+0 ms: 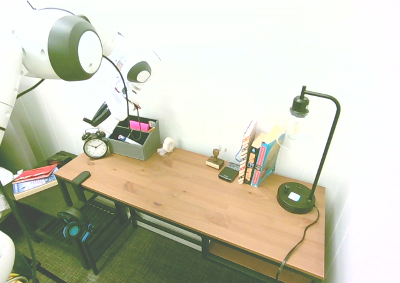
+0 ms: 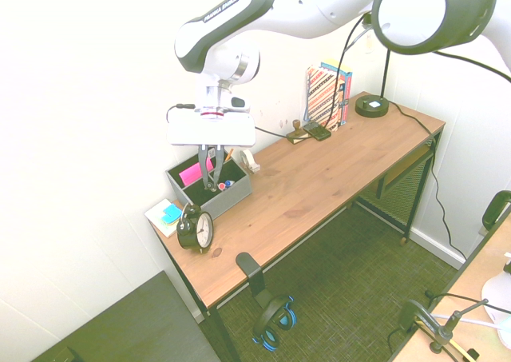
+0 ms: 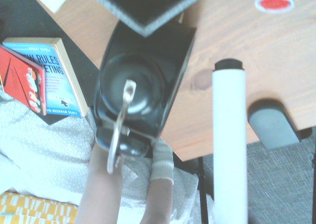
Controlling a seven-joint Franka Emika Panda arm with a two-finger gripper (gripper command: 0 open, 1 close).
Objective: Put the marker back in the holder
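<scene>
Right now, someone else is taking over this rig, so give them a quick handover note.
Gripper: shut on the marker, angled down over the holder.
Holder: grey box at the desk's wall end, beside the alarm clock.
Done: marker picked up and carried to the holder.
Left: lower it into a compartment, open the fingers, pull away. Whether the tip is already inside can't be told.

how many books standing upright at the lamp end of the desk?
3 upright spines show: a white book, a dark book and a blue book, packed together beside the lamp. A thin one may hide between them.
</scene>
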